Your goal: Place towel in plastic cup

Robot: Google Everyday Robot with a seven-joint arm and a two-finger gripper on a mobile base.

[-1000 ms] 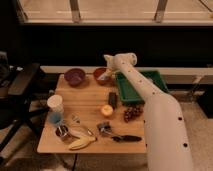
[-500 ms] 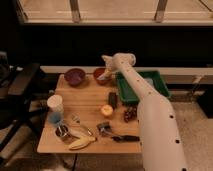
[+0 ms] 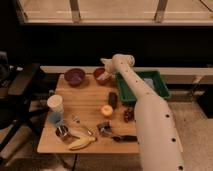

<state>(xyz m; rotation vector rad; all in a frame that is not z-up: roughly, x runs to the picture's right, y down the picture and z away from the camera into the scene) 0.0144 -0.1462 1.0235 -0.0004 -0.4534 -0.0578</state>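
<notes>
Over the last second little has changed. The arm (image 3: 150,125) keeps much the same reach across the desk (image 3: 85,97), and the pincer (image 3: 106,65) has at most sunk a touch, staying at the far edge above the red bowl (image 3: 96,74). Whether the pincer is wide, narrow or holding anything, I cannot tell. A pale lump directly below it in that bowl is probably the towel (image 3: 104,76). If so, the towel has not been lifted and the task is at the grasping step, with the whole carry left to do.

The white cup (image 3: 55,103) stands well apart from the pincer, to its left and nearer the camera. A blue cup (image 3: 55,119) sits just in front of the white one. I cannot say which of the two is the plastic one.

The purple bowl (image 3: 75,76) is just left of the pincer and lies close to the line toward the cups, so the towel should ride above it. The green tray (image 3: 162,92) is to the right, partly behind the arm. Nearer the camera than the pincer are a dark block (image 3: 113,99), an apple (image 3: 106,110) and grapes (image 3: 129,115). All three sit right of the likely path. A metal cup (image 3: 62,132) and a banana (image 3: 82,144) lie by the front edge, beyond the cups. The real risk seems to be a hanging towel corner tipping the light cups.
</notes>
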